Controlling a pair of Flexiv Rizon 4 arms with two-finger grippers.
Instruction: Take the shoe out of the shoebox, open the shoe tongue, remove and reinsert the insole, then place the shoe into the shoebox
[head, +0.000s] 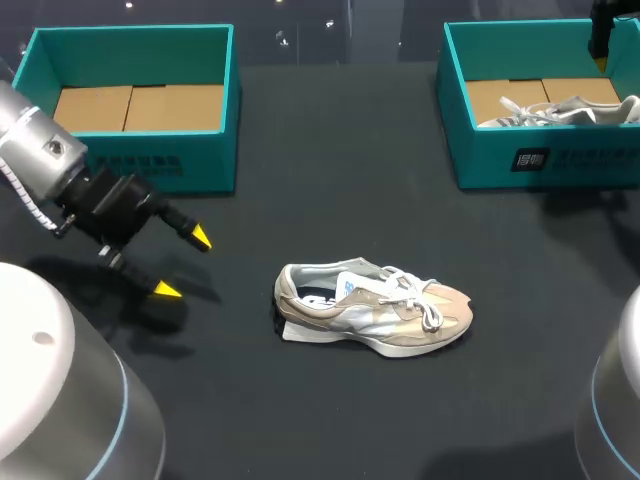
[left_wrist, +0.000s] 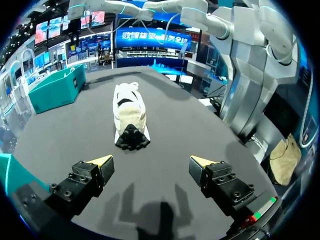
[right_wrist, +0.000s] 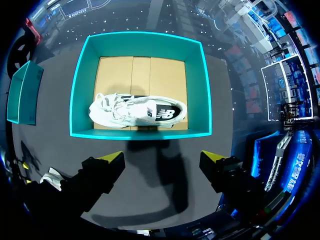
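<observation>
**Fig.** Beige shoe (head: 372, 312) is out of its box, lying on the dark surface (head: 330, 190) approx. mid-scene, toe to right, heel to left. Laces (head: 428, 308) sit loose over the tongue. A pale flat piece shows under the heel; cannot tell if it is the insole.

L jaws are open & empty, yellow tips (head: 201, 238) spread, left of the shoe & well apart from it. In the L wrist view the heel & black outsole (left_wrist: 132, 137) face them. Left shoebox (head: 130, 38) stands far left.

R jaws are open & empty, over the near wall of the right shoebox (right_wrist: 140, 134), far right. A white shoe (right_wrist: 137, 111) sits inside it upright.

Handling (est.):
- **Shoe:** prob. light. Upper is soft & gives under squeeze, sole is rubbery & non-slip, laces may snag.
- **Best hold:** likely the heel counter or collar rim, the stiffest part & nearest the L jaws, w/ one jaw inside the opening & one outside.
- **Insole:** prob. thin & floppy, so pinch it at the heel edge while the other arm steadies the shoe.
</observation>
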